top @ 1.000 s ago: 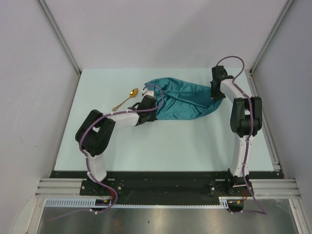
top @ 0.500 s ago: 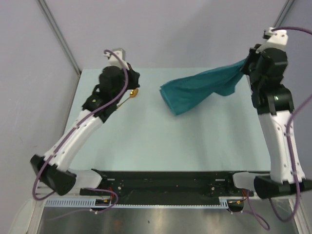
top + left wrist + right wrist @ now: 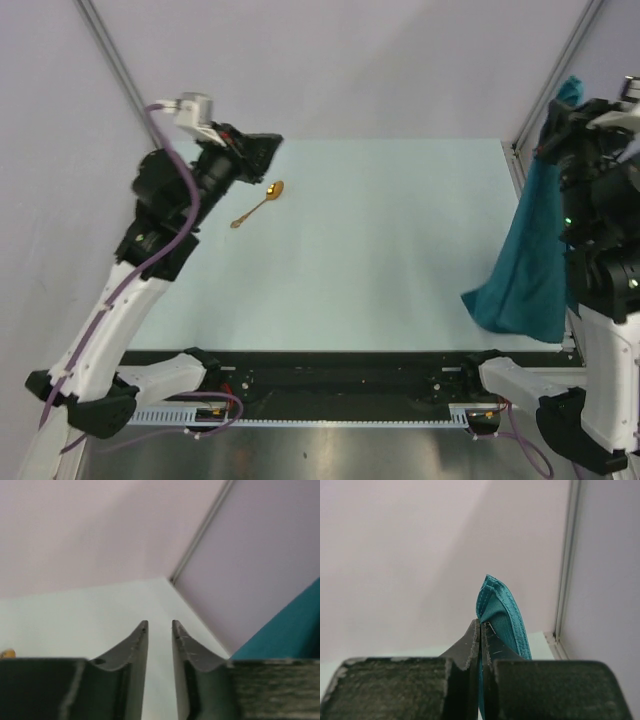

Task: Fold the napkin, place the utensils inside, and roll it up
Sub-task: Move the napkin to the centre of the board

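While right jaws pinch the napkin (image 3: 525, 260), the spoon (image 3: 262, 201) lies apart.

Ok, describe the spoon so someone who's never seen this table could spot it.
On the pale table, go toward the far left corner, beside the raised left arm. The spoon lies flat there, bowl toward the back wall. It is small, slim and gold, unlike the big teal napkin hanging at the right edge.

High overhead view, wrist views facing wall (image 3: 395, 555)
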